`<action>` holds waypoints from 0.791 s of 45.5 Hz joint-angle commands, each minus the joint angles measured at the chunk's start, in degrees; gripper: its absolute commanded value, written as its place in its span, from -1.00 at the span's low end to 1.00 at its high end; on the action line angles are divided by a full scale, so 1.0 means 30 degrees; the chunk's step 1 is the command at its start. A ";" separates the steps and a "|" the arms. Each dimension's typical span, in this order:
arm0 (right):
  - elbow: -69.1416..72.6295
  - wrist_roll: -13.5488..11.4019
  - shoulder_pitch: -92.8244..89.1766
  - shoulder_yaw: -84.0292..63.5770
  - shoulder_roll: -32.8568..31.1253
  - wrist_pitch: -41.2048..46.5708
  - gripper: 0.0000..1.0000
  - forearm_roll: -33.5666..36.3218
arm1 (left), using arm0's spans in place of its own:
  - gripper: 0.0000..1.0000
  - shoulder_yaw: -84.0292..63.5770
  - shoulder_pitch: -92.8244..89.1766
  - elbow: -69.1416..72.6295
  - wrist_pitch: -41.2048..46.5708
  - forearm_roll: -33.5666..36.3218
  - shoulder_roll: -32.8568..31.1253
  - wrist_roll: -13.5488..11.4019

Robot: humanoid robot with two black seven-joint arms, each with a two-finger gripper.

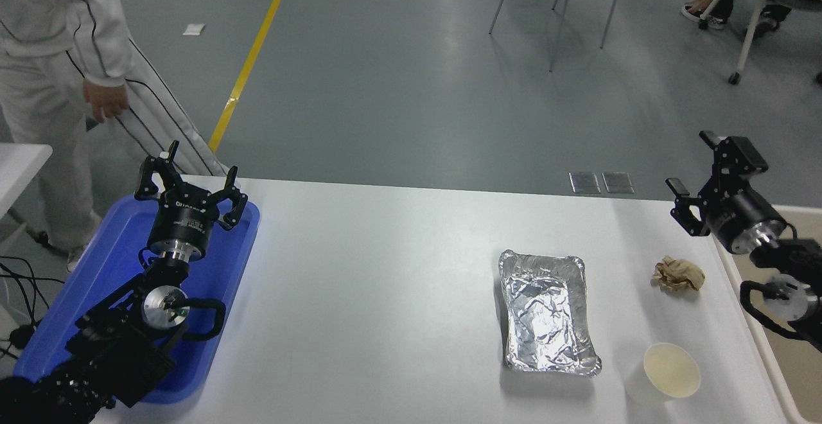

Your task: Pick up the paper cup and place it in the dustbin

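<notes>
Obstacles: foil tray [549, 311] lies just left of the paper cup [664, 374]; crumpled brown paper ball [678, 274] sits farther back, between cup and right gripper [706, 176]. Nothing covers the cup.

Right gripper: raised over the table's far right corner, well apart from the cup, fingers spread apart, empty. Left gripper [189, 183]: parked over the blue tray [45, 321] at lower left, fingers apart, empty.

Surface: white table [359, 295], plain, w/ light glare. Dustbin [787, 347] stands off the table's right edge; only a beige rim and part of the interior show. Room: grey floor w/ yellow line, white chair at top centre, person in white tracksuit [51, 45] standing at upper left, second person seated at upper right.

Cup: near front right corner of table, upright, mouth up, long axis approx. vertical, taper toward the base. Cream interior visible.
</notes>
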 commanded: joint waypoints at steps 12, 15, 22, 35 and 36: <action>0.3677 -0.0003 1.0875 -1.8270 -0.3173 0.0066 1.00 -0.0105 | 1.00 0.0000 -0.0016 -0.0029 -0.0024 -0.0004 -0.0004 0.0002; 0.4204 -0.0033 1.2721 -2.0994 -0.2588 0.0095 1.00 -0.0163 | 1.00 0.0000 -0.0016 -0.0029 -0.0024 -0.0004 -0.0004 0.0032; 0.5640 -0.0033 1.7027 -2.6944 -0.0714 0.1235 1.00 -0.0164 | 1.00 0.0000 -0.0016 -0.0029 -0.0024 -0.0004 -0.0004 0.0032; 0.6842 -0.0150 2.1806 -3.0291 0.1808 0.7211 1.00 -0.3089 | 1.00 0.0000 -0.0016 -0.0029 -0.0024 -0.0004 -0.0004 0.0002; 0.6901 -0.0150 2.2041 -3.0262 0.1838 0.7533 1.00 -0.3499 | 1.00 0.0000 -0.0016 -0.0029 -0.0024 -0.0004 -0.0004 0.0002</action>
